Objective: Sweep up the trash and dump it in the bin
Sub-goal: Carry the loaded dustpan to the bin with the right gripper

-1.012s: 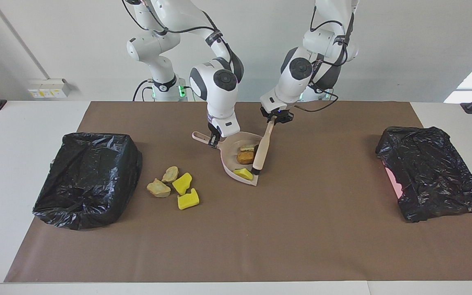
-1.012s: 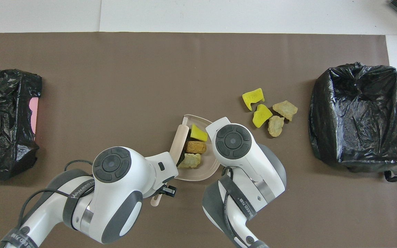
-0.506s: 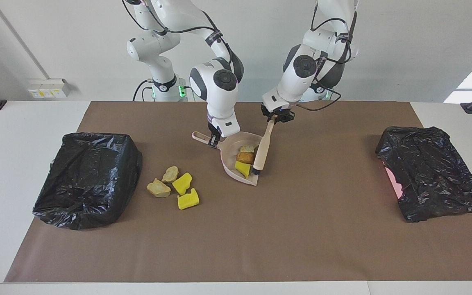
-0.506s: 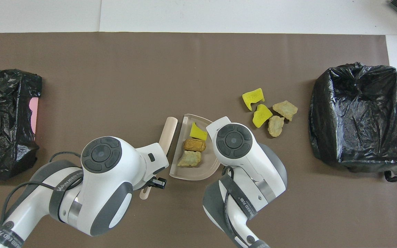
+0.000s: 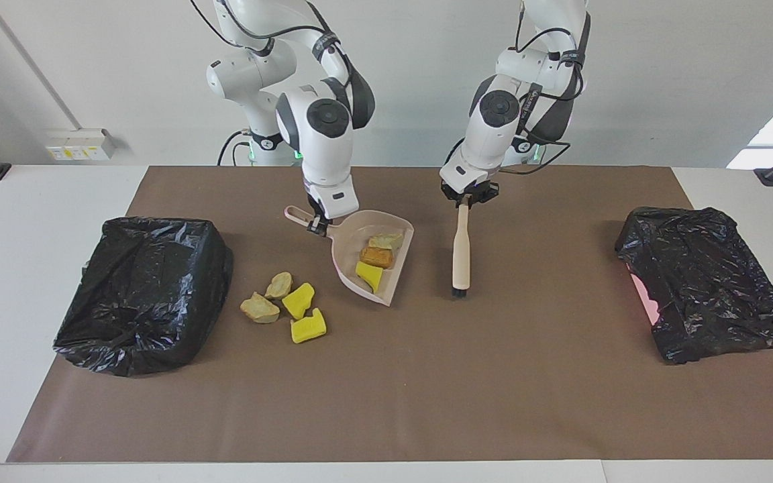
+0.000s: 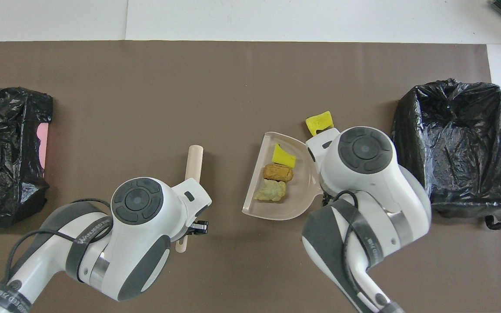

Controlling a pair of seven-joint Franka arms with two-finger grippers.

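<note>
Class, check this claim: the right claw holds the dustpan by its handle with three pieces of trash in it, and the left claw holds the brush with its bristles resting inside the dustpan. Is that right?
One detail is wrong. In the facing view the brush, held by the left claw, hangs clear of the dustpan, bristles down over the brown mat. The right claw does hold the dustpan's handle, with three pieces of trash in it.

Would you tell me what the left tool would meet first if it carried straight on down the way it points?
The left tool points down along the brush it is shut on. The bristle end hangs just above bare brown mat, so the mat would likely come first, though the exact gap is unclear.
</note>
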